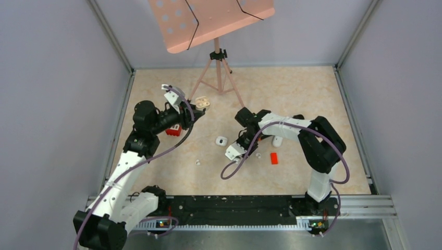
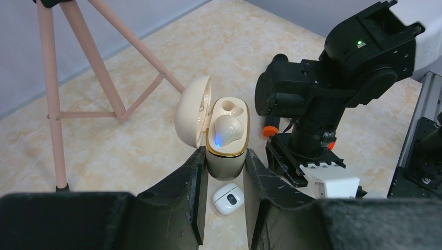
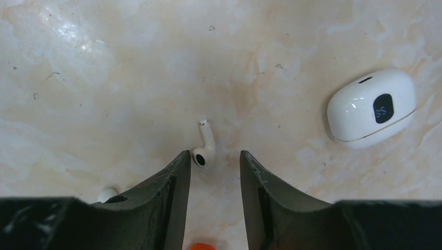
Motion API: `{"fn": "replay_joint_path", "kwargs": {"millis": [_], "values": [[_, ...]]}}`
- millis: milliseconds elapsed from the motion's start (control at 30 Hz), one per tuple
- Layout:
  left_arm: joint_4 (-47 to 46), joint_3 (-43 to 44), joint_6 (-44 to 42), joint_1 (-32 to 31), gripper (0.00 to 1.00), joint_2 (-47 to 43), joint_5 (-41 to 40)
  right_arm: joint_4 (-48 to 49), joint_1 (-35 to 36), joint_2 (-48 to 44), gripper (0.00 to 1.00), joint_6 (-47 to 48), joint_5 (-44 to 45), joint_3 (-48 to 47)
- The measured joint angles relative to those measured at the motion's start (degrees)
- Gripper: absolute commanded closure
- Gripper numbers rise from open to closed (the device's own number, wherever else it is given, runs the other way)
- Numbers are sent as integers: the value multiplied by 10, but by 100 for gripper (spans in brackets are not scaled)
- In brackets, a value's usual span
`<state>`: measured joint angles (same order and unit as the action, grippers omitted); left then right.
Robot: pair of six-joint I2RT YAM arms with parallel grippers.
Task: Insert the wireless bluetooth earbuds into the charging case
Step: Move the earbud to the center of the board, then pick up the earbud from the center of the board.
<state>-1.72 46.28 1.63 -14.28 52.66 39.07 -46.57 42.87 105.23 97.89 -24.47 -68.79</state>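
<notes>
pink music stand — far side, small red block, beige marbled table

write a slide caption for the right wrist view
Open right gripper framing a stemmed white earbud on the marbled table, a closed white case with a dark display off to the side.

stand top: cut off by the far picture edge.
red item: only a sliver shows at the near edge, kind unclear.
earbud: mostly hidden behind the right tool.
charging case: base hidden between the fingers of the left tool.
</notes>
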Motion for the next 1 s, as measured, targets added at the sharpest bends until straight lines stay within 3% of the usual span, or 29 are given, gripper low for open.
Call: {"fn": "replay_joint_path", "kwargs": {"millis": [133, 267, 433, 600, 767, 1000], "values": [[0, 0, 0, 0, 100, 2, 0, 21, -10, -13, 56, -60, -5, 1], [0, 0, 0, 0, 100, 4, 0, 71, -40, -63, 56, -211, -31, 18], [0, 0, 1, 0, 100, 7, 0, 192, -80, -176, 60, -438, -58, 132], [0, 0, 1, 0, 100, 19, 0, 275, -80, -211, 60, -579, -60, 224], [1, 0, 1, 0, 100, 23, 0, 324, -80, -211, 60, -631, -56, 242], [1, 0, 1, 1, 100, 23, -1, 363, -75, -199, 61, -619, -57, 242]]}}
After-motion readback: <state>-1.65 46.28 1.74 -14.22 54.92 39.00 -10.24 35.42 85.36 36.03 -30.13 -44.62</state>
